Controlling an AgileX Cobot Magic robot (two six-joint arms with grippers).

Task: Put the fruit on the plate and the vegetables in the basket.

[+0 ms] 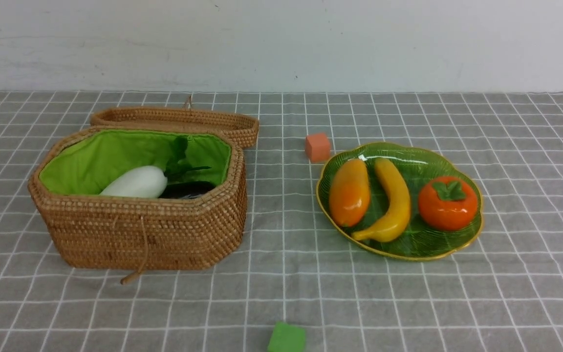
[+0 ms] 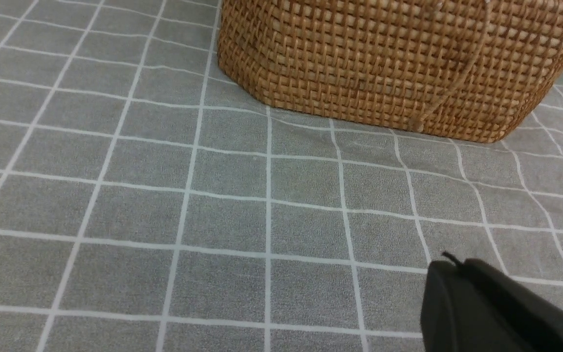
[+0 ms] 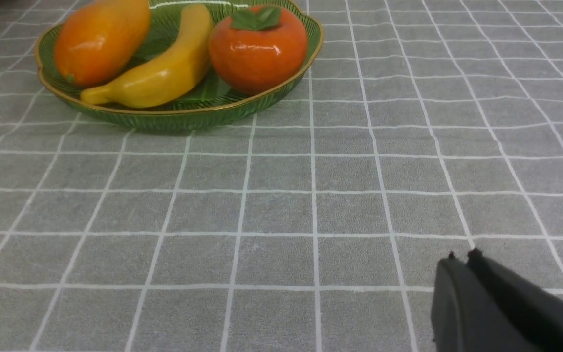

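Observation:
The green leaf-shaped plate (image 1: 423,247) holds the orange-yellow mango (image 1: 349,191), the yellow banana (image 1: 392,200) and the orange persimmon (image 1: 447,203). They also show in the right wrist view: plate (image 3: 184,117), mango (image 3: 100,39), banana (image 3: 164,73), persimmon (image 3: 258,49). The open wicker basket (image 1: 144,234) holds the white radish (image 1: 136,183) and a dark eggplant (image 1: 187,189); the gourd is hidden. The basket's wall shows at the top right of the left wrist view (image 2: 389,63). My left gripper (image 2: 450,264) is shut and empty above the cloth. My right gripper (image 3: 460,258) is shut and empty, apart from the plate. Neither arm shows in the front view.
A small orange cube (image 1: 317,147) sits behind the plate. A small green cube (image 1: 286,338) lies at the near edge. The basket lid (image 1: 179,120) lies open behind the basket. A grey checked cloth (image 1: 281,293) covers the table; a white wall stands behind.

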